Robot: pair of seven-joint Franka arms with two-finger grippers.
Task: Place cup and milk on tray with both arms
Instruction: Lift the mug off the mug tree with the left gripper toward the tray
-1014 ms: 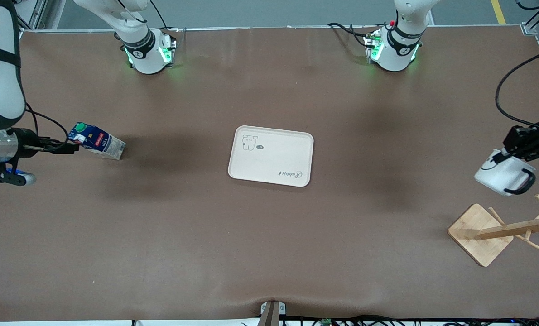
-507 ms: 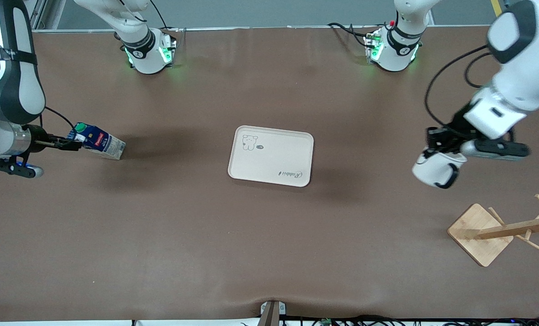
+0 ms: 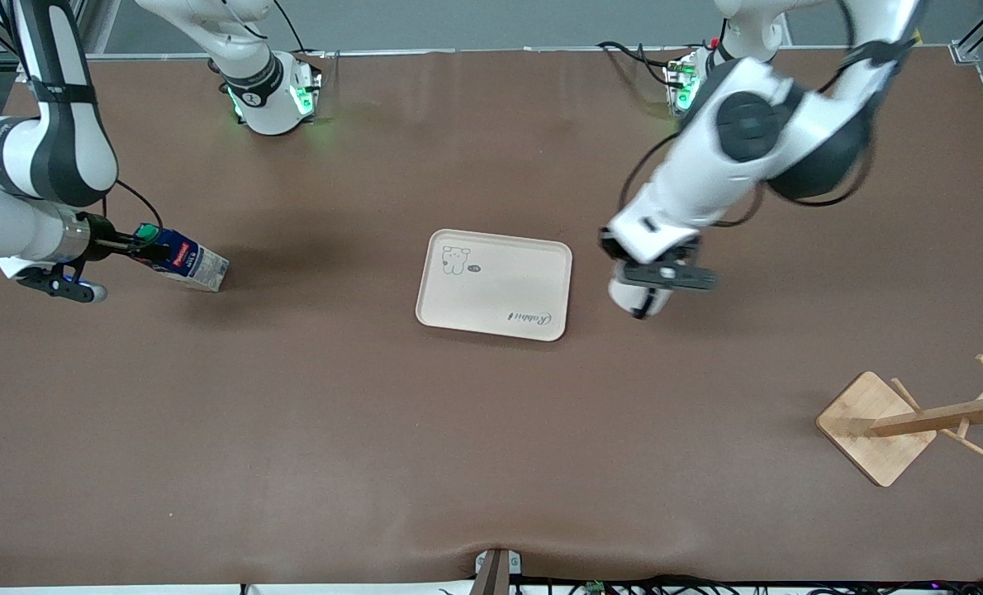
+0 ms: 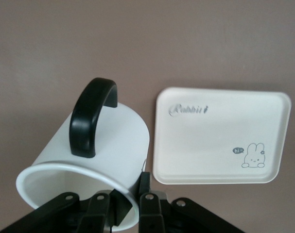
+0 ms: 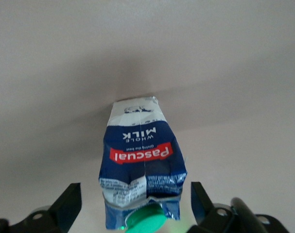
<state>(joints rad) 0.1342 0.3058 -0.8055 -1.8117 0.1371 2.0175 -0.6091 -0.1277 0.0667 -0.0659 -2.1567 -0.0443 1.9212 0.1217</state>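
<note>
A: You're seeing a brown table (image 3: 293,430), wooden rack (image 3: 880,426) near the left arm's end.

B: Left gripper (image 3: 636,277) is clamping the cup (image 4: 96,160) just beside the tray (image 3: 500,289). Right gripper (image 3: 132,245) is standing open around the milk (image 3: 184,261), near the right arm's edge.

Front view: high, facing arm bases, whole table (image 3: 293,430). Wrist views close, looking down; left shares tray (image 3: 495,285) (image 4: 220,138) with front.
</note>
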